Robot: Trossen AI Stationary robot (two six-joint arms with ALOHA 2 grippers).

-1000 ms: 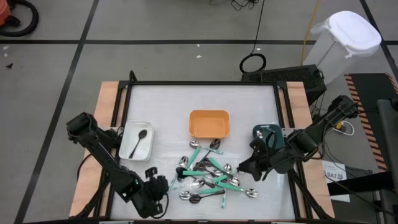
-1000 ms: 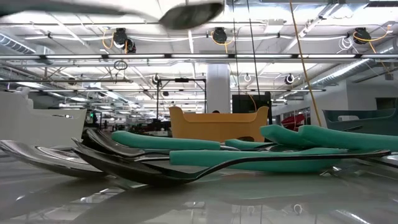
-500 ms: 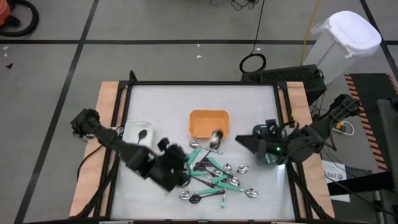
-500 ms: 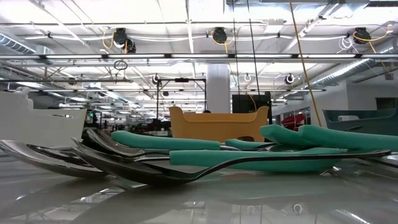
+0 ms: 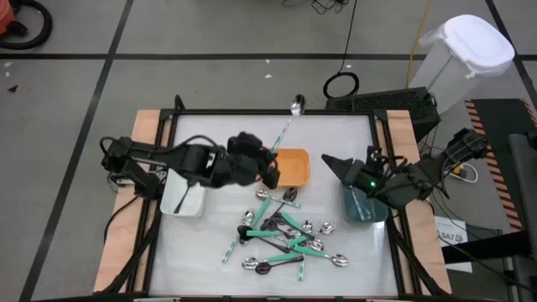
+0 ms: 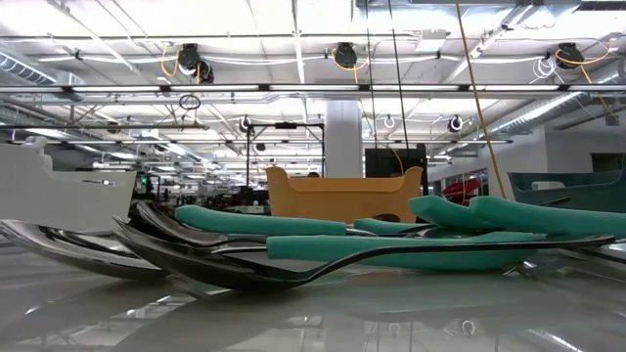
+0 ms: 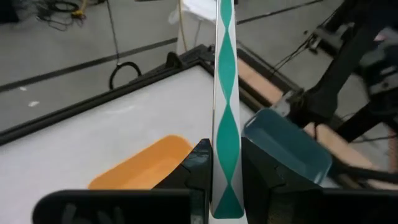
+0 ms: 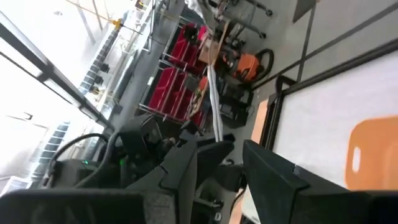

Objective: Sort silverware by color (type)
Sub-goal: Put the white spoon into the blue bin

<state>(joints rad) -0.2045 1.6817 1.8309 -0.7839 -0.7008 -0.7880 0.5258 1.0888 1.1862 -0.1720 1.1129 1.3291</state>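
Note:
My left gripper (image 5: 270, 164) hangs above the table beside the orange bin (image 5: 289, 172), shut on a spoon (image 5: 284, 132) with a teal-and-silver twisted handle. The spoon's silver head (image 5: 296, 106) reaches out over the table's far edge. The other silverware (image 5: 285, 235), spoons with teal or black handles, lies heaped on the near middle of the table; the low view shows the heap (image 6: 323, 249) close up. My right gripper (image 5: 329, 163) hovers open above the dark teal bin (image 5: 365, 206), pointing toward the table's left, and holds nothing. My left gripper pinches the spoon's twisted handle near its free end (image 7: 227, 186) between its two fingers (image 7: 198, 171). The handle runs on forward along the fingers. The spoon is lifted clear of the table, its head away from the gripper, toward the far edge.
A white bin (image 5: 181, 200) stands at the left, partly under my left arm. One teal-handled utensil (image 5: 231, 247) lies apart, at the near left of the heap. A raised frame (image 5: 277, 112) rims the tabletop. Bare tabletop (image 5: 218, 138) lies along the far side.
My left gripper has risen from the near left of the heap and swung toward the far edge, beside the orange bin. It has rolled on the way and carried the spoon clear of the table. My right gripper has lifted from the heap's right side to above the teal bin and turned.

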